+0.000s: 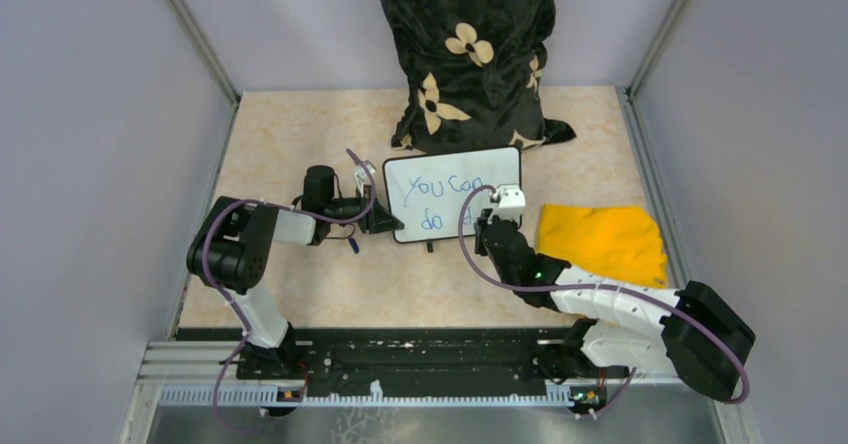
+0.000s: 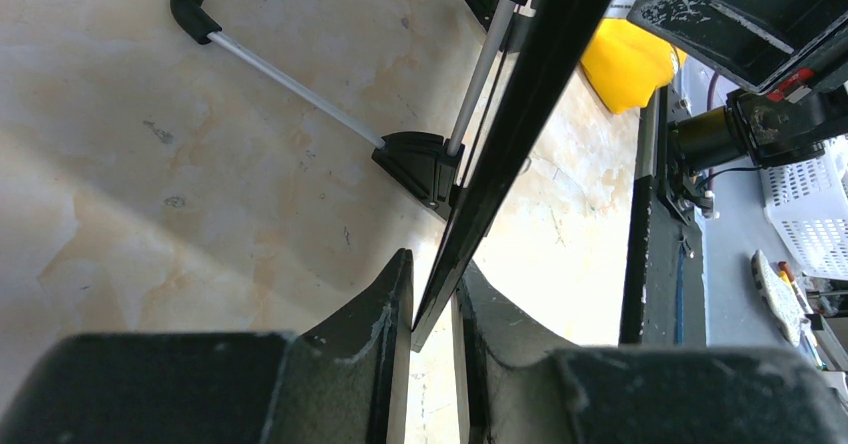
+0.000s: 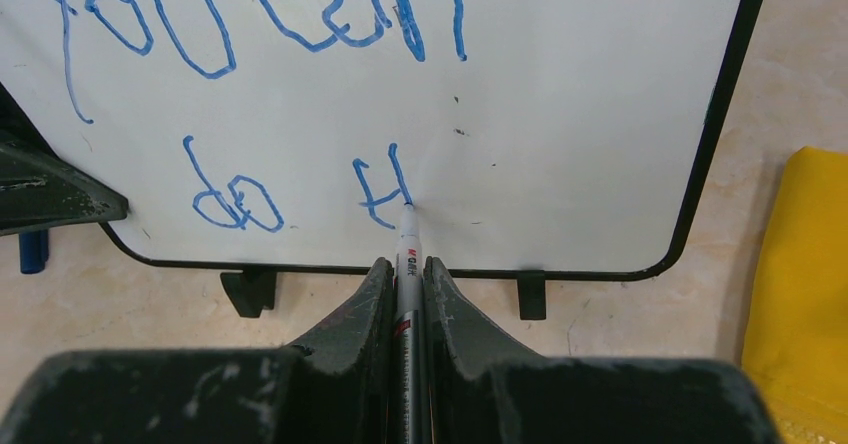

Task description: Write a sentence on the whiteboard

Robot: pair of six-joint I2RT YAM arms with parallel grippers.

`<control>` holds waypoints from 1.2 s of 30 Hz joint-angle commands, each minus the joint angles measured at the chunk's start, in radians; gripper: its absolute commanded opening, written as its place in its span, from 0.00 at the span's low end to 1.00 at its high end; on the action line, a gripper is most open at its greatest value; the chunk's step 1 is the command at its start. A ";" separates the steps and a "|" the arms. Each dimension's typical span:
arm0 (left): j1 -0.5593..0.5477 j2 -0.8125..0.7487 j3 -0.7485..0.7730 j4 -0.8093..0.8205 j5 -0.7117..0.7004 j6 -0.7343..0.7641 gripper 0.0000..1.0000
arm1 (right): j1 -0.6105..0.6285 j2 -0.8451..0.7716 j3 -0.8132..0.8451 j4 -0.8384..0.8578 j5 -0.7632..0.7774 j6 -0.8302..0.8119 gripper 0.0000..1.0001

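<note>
The whiteboard stands on its feet near the centre of the table. It is judged light, rigid and liable to slide under pen pressure. Left gripper pinches its left frame edge, jaws narrowly apart. Right gripper is clamped on a marker, tip touching the unfinished sentence.

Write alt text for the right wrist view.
The right gripper pinches a marker, its tip on the whiteboard at a half-written word after the blue writing "You can do". A yellow cloth lies to the right.
</note>
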State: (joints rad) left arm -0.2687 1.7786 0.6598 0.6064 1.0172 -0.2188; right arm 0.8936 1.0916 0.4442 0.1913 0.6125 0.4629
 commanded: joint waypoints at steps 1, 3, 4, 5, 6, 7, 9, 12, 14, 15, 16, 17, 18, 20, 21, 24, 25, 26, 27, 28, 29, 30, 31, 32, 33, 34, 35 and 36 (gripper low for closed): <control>-0.004 0.020 0.017 -0.010 -0.019 0.035 0.26 | -0.013 0.010 0.062 0.035 0.037 -0.026 0.00; -0.004 0.020 0.018 -0.010 -0.020 0.035 0.26 | -0.013 0.008 0.064 0.038 0.040 -0.030 0.00; -0.004 0.021 0.017 -0.010 -0.020 0.035 0.26 | -0.014 0.009 0.064 0.040 0.041 -0.032 0.00; -0.004 0.021 0.018 -0.009 -0.020 0.035 0.26 | -0.014 0.010 0.066 0.042 0.043 -0.036 0.00; -0.004 0.021 0.018 -0.010 -0.020 0.035 0.26 | -0.014 0.011 0.067 0.042 0.044 -0.038 0.00; -0.004 0.020 0.017 -0.010 -0.020 0.035 0.26 | -0.014 0.011 0.069 0.042 0.047 -0.040 0.00; -0.004 0.021 0.017 -0.011 -0.019 0.035 0.26 | -0.014 0.011 0.071 0.042 0.053 -0.044 0.00; -0.004 0.019 0.017 -0.011 -0.021 0.035 0.26 | -0.015 0.010 0.073 0.042 0.059 -0.051 0.00; -0.004 0.020 0.018 -0.011 -0.020 0.035 0.26 | -0.017 0.006 0.072 0.042 0.061 -0.050 0.00; -0.004 0.020 0.017 -0.011 -0.020 0.036 0.26 | -0.018 0.003 0.070 0.042 0.062 -0.050 0.00; -0.004 0.020 0.017 -0.011 -0.020 0.035 0.26 | -0.019 0.001 0.070 0.042 0.062 -0.051 0.00; -0.004 0.021 0.017 -0.011 -0.020 0.035 0.26 | -0.020 -0.001 0.069 0.042 0.061 -0.052 0.00; -0.004 0.021 0.018 -0.011 -0.020 0.035 0.26 | -0.021 -0.003 0.068 0.041 0.063 -0.052 0.00; -0.004 0.019 0.018 -0.011 -0.020 0.035 0.26 | -0.024 -0.007 0.067 0.036 0.066 -0.052 0.00; -0.004 0.020 0.017 -0.011 -0.021 0.035 0.26 | -0.025 -0.010 0.067 0.035 0.068 -0.052 0.00; -0.004 0.021 0.017 -0.011 -0.020 0.035 0.26 | -0.028 -0.020 0.062 0.030 0.070 -0.052 0.00; -0.004 0.020 0.018 -0.011 -0.020 0.035 0.26 | -0.029 -0.025 0.059 0.028 0.070 -0.052 0.00; -0.004 0.021 0.018 -0.011 -0.020 0.035 0.26 | -0.030 -0.028 0.056 0.027 0.072 -0.052 0.00; -0.004 0.022 0.017 -0.011 -0.020 0.035 0.26 | -0.031 -0.031 0.056 0.025 0.072 -0.052 0.00; -0.004 0.023 0.017 -0.011 -0.020 0.035 0.26 | -0.032 -0.033 0.053 0.023 0.072 -0.053 0.00; -0.004 0.022 0.018 -0.011 -0.020 0.035 0.26 | -0.032 -0.036 0.052 0.022 0.073 -0.051 0.00; -0.004 0.022 0.018 -0.011 -0.020 0.035 0.26 | -0.033 -0.037 0.050 0.022 0.073 -0.051 0.00; -0.005 0.021 0.017 -0.010 -0.020 0.035 0.26 | -0.034 -0.038 0.048 0.021 0.072 -0.050 0.00; -0.005 0.022 0.017 -0.011 -0.020 0.035 0.26 | -0.033 -0.038 0.046 0.020 0.069 -0.050 0.00; -0.006 0.022 0.018 -0.011 -0.020 0.035 0.26 | -0.033 -0.038 0.044 0.019 0.068 -0.049 0.00; -0.006 0.023 0.018 -0.011 -0.020 0.035 0.26 | -0.033 -0.039 0.043 0.019 0.065 -0.047 0.00; -0.006 0.024 0.018 -0.011 -0.020 0.035 0.26 | -0.034 -0.037 0.041 0.019 0.063 -0.047 0.00; -0.006 0.022 0.017 -0.011 -0.020 0.035 0.26 | -0.033 -0.036 0.038 0.019 0.060 -0.046 0.00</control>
State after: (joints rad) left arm -0.2687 1.7786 0.6598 0.6052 1.0168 -0.2150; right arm 0.8738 1.0737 0.4606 0.1905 0.6456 0.4221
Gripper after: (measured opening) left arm 0.256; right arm 0.119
